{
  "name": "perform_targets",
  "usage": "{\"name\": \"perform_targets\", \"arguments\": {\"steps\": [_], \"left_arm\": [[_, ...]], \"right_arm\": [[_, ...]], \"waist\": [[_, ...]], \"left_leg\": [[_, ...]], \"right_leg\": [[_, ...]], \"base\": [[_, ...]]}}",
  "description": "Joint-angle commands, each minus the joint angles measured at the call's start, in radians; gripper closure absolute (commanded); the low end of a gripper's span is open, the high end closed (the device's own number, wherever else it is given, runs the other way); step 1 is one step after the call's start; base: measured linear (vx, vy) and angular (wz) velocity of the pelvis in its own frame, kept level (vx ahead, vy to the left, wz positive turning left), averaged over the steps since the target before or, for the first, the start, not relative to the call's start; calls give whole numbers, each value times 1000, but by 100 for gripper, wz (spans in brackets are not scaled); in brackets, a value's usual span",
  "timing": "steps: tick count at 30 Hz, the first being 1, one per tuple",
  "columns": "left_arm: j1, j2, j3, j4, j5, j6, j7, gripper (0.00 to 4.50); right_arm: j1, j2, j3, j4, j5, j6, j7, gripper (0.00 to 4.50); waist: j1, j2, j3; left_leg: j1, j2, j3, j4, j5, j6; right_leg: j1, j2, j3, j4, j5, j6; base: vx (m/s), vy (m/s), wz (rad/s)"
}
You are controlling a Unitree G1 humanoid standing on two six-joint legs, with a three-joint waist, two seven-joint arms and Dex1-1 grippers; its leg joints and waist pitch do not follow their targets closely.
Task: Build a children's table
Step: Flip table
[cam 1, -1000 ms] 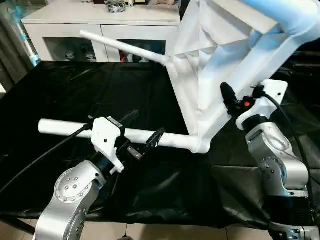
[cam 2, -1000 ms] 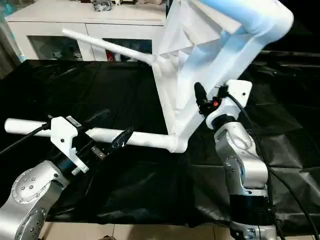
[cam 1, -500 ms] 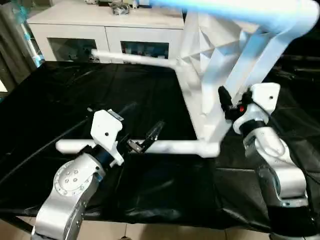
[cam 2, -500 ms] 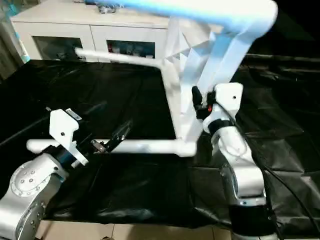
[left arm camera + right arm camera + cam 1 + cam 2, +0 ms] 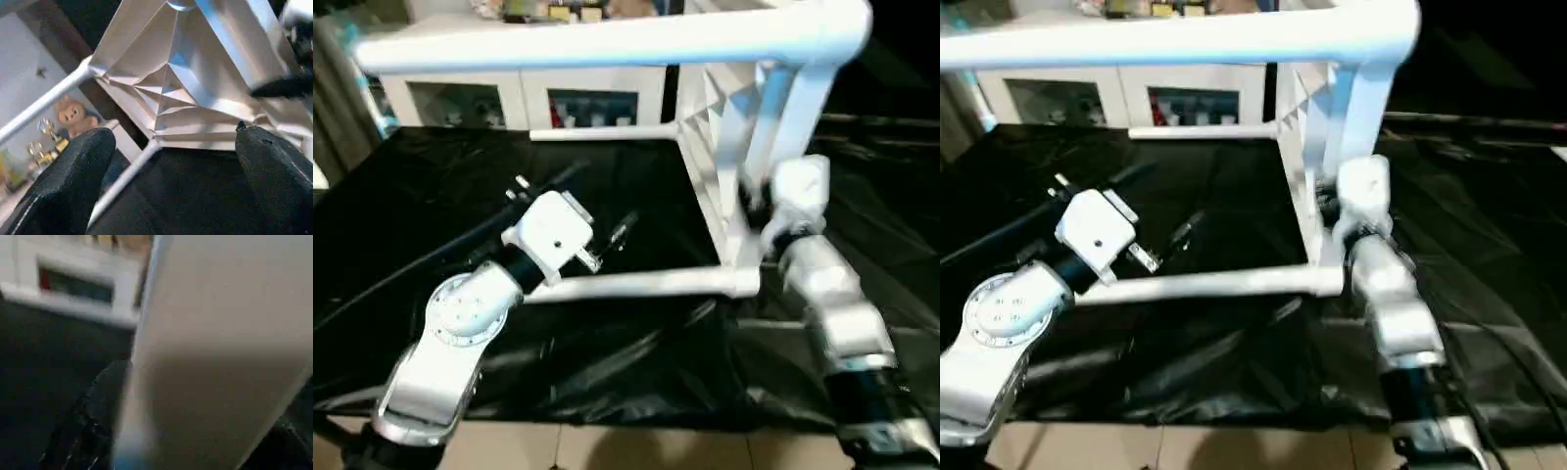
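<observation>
Left gripper: fingers spread wide and released, holding nothing, above the lowest leg of the children's table, which stands on its edge on the black cloth with legs pointing left. Right gripper: pressed against the tabletop's edge; fingers nearly closed on it. Change from one second earlier: left gripper has let go of the low leg and risen; the table has swung nearer upright.
</observation>
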Motion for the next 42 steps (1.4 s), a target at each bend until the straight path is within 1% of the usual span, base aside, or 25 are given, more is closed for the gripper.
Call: {"name": "perform_targets", "arguments": {"steps": [1,2,3,5,6,8,9,13,14,16,18,19,21,22,23,24,25,26,27,28,29,34,35,39,42], "left_arm": [[-36,8,-5,-14,45,-51,19,0],[-46,19,-2,-27,69,-91,26,0],[-51,23,3,-33,90,-103,42,0],[-59,29,9,-36,117,-121,66,0],[-79,34,29,-34,157,-142,108,0],[-110,48,53,-26,223,-172,164,0],[-111,48,54,-25,226,-173,166,0],[-185,72,68,3,330,-208,220,0],[-193,73,68,9,339,-209,221,0],[-230,84,58,42,370,-218,231,0],[-257,89,53,74,385,-229,243,0],[-271,91,49,93,395,-231,246,0],[-295,94,47,131,421,-232,257,0],[-318,99,50,162,449,-226,273,0],[-322,100,51,167,453,-225,276,0],[-340,102,59,186,471,-211,290,0],[-348,102,65,194,478,-207,295,0],[-348,102,65,194,478,-207,295,0],[-364,98,83,213,500,-179,321,0],[-371,98,91,222,515,-168,336,0],[-376,97,100,230,526,-156,347,0],[-375,99,120,239,549,-131,362,0],[-378,106,131,253,558,-120,371,0],[-393,126,126,295,569,-124,373,0],[-411,138,114,343,565,-145,356,0]], "right_arm": [[-20,1,-4,39,-21,-16,-16,139],[-31,8,2,66,-16,-40,-8,131],[-30,10,4,71,-15,-46,-6,131],[-33,11,6,87,-15,-61,-2,131],[-31,12,12,107,-21,-79,8,131],[-28,16,12,127,-24,-98,19,131],[-29,16,12,129,-24,-99,20,131],[-46,28,3,178,-24,-137,34,131],[-50,29,3,185,-24,-143,35,131],[-60,36,0,192,-17,-157,40,131],[-67,41,0,194,-16,-163,40,131],[-70,44,0,199,-16,-169,41,131],[-76,50,-2,208,-19,-181,43,131],[-78,55,-3,209,-19,-192,47,131],[-78,56,-4,209,-19,-194,48,131],[-75,60,-5,202,-20,-203,52,131],[-73,61,-6,200,-22,-209,53,131],[-73,61,-6,200,-22,-209,53,131],[-60,63,-7,179,-15,-239,68,131],[-53,63,-8,167,-12,-252,75,131],[-32,66,-10,137,-1,-277,89,131],[17,66,-14,76,20,-313,115,131],[60,66,-21,33,36,-350,135,131],[128,55,-28,-31,69,-417,194,131],[172,42,-29,-71,88,-432,232,131]], "waist": [[-14,1,-40],[-18,-5,-39],[-19,-2,-39],[-24,-6,-42],[-25,-12,-46],[-21,-8,-51],[-22,-8,-48],[-21,-9,-49],[-18,-8,-52],[-16,-4,-53],[-16,-4,-56],[-14,-3,-61],[-10,4,-67],[-10,3,-69],[-7,5,-76],[-6,7,-76],[-5,6,-72],[-3,6,-70],[0,11,-71],[2,10,-71],[5,15,-69],[10,13,-66],[10,16,-66],[18,13,-63],[21,17,-62]], "left_leg": [[48,56,-62,-88,-632,-111],[37,56,-62,-90,-609,-102],[33,56,-63,-90,-600,-99],[17,57,-60,-92,-532,-83],[17,57,-55,-87,-496,-74],[14,57,-48,-80,-432,-59],[12,57,-46,-81,-414,-50],[13,58,-44,-77,-411,-47],[10,59,-44,-76,-386,-45],[7,59,-42,-76,-362,-41],[5,57,-40,-73,-342,-39],[-1,58,-41,-72,-296,-34],[-5,57,-38,-64,-209,-22],[-5,56,-36,-61,-192,-16],[-5,55,-35,-54,-150,-6],[-6,55,-35,-53,-129,2],[-7,56,-33,-54,-124,13],[-5,57,-32,-55,-142,17],[-3,58,-33,-55,-150,15],[-1,61,-33,-56,-162,10],[0,61,-34,-58,-177,5],[2,63,-37,-65,-235,-12],[4,62,-37,-65,-241,-14],[1,61,-39,-68,-272,-7],[2,62,-40,-69,-286,-6]], "right_leg": [[-20,-82,39,-112,-527,-62],[-13,-85,39,-110,-512,-68],[-11,-87,39,-108,-508,-70],[-2,-92,43,-98,-463,-83],[-6,-91,46,-96,-431,-93],[-8,-90,51,-90,-366,-110],[-8,-86,50,-89,-355,-118],[-11,-84,50,-88,-350,-129],[-7,-86,50,-82,-322,-136],[-6,-83,50,-79,-279,-147],[-3,-83,51,-74,-245,-160],[6,-84,51,-66,-188,-170],[10,-80,50,-53,-58,-193],[10,-78,50,-51,-31,-199],[14,-78,49,-42,35,-211],[13,-76,49,-39,65,-215],[11,-76,47,-38,76,-224],[11,-77,47,-42,48,-228],[11,-79,47,-42,36,-230],[9,-77,47,-44,22,-227],[8,-77,47,-45,4,-223],[5,-78,49,-53,-48,-205],[5,-78,48,-54,-56,-209],[3,-78,49,-61,-98,-184],[0,-79,49,-64,-123,-181]], "base": [[0,0,0],[0,0,0],[0,0,0],[0,0,0],[0,0,0],[0,0,0],[0,0,0],[0,0,0],[0,0,0],[0,0,0],[0,0,0],[0,0,0],[0,0,0],[0,0,0],[0,0,0],[0,0,0],[0,0,0],[0,0,0],[0,0,0],[0,0,0],[0,0,0],[0,0,0],[0,0,0],[0,0,0],[0,0,0]]}}
